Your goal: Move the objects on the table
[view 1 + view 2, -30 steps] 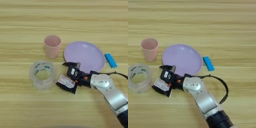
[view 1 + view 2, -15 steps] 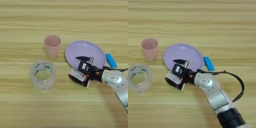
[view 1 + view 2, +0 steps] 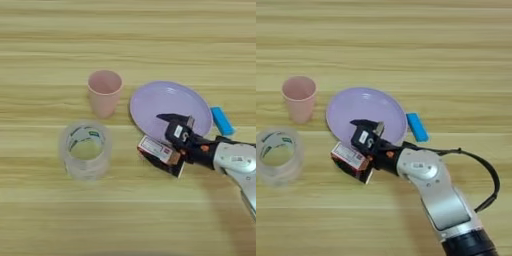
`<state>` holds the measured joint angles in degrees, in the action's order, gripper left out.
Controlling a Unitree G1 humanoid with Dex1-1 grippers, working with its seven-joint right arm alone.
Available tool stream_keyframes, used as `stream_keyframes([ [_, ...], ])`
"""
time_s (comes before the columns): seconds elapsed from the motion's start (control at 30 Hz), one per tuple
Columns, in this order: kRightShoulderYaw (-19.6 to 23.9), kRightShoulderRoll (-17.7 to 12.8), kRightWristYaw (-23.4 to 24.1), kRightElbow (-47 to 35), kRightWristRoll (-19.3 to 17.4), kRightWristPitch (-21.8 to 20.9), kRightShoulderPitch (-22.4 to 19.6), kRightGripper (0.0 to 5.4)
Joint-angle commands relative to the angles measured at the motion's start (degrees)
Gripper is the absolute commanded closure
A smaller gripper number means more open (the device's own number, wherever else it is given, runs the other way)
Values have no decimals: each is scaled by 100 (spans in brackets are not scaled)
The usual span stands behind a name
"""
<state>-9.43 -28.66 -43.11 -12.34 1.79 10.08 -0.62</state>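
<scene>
Tape roll (image 3: 84, 149), clear, sits at far left on the table (image 3: 125, 45), with the cup (image 3: 104, 92) upright up and to its right. Next I see the box (image 3: 159, 152), resting on the table just off the plate's (image 3: 170, 102) near edge. My gripper (image 3: 167, 145) is open at the box, one finger over the plate rim. The forearm (image 3: 438, 192) reaches in from the lower right. Beyond the plate's right edge lies the block (image 3: 221, 120).

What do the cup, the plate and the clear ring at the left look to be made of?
Pink cup: likely matte plastic, uniform colour, no gloss. Lavender plate: smooth plastic, by its even colour and soft sheen. Clear ring: transparent plastic or a tape roll; wood grain shows through its wall.
</scene>
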Motion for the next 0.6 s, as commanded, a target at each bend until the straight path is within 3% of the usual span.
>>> stream_keyframes([
  [0.03,392,2,254,-346,-215,109,-322,3],
  [0.33,677,738,710,-113,-769,628,-1043,3],
  [0.6,603,1149,845,888,-834,470,-1759,3],
])
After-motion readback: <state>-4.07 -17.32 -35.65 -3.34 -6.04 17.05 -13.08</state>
